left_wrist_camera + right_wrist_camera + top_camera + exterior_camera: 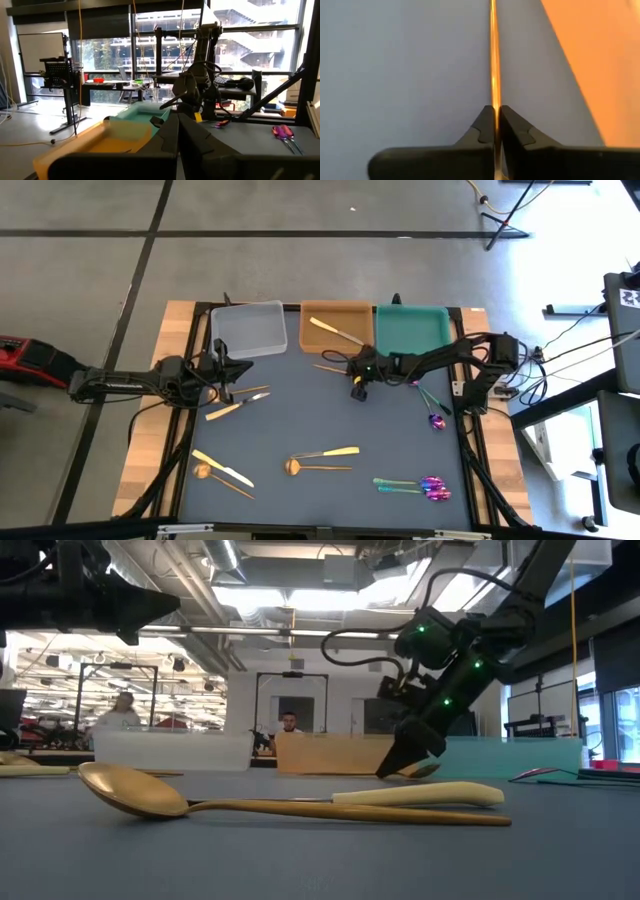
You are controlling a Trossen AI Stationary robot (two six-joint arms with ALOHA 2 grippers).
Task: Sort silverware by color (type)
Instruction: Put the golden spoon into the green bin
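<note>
Bright overhead light — window glare, blurred foreground.

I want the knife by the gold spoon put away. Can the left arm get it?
Probably yes: the pale knife lies open on the mat beside the gold spoon; the left gripper looks empty, with nothing between.

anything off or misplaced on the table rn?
Nothing damaged. The sort has barely begun: one pale gold piece lies in the orange tray, while the clear tray and teal tray look empty. The right gripper is shut on a thin gold utensil beside the orange tray.
</note>
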